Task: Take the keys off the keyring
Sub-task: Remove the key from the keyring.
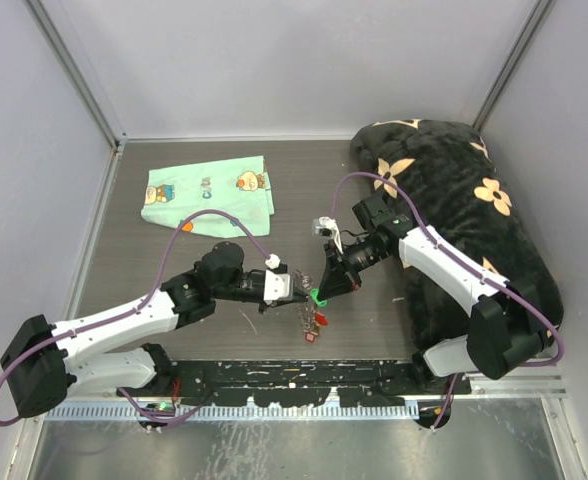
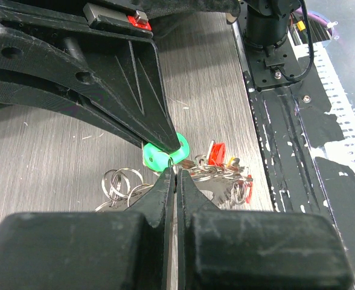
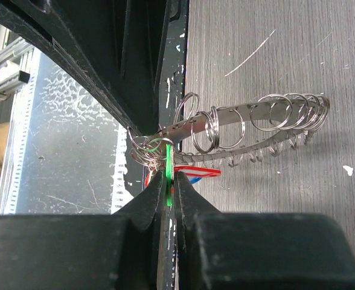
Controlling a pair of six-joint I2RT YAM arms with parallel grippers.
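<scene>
Right wrist alone: keyring [image 3: 244, 112] strip's teeth, green key [image 3: 167, 175] between jaws.

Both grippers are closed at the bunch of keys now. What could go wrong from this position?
1. The right gripper pinches only part of the green key, so the key may slip out under a pull.
2. The left gripper holds the keyring right beside it, so the two could collide.
3. The red key sits close by and might snag.

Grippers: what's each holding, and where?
Right gripper pinches the green key by its plastic head. Left gripper is shut on the keyring at its rim.
</scene>
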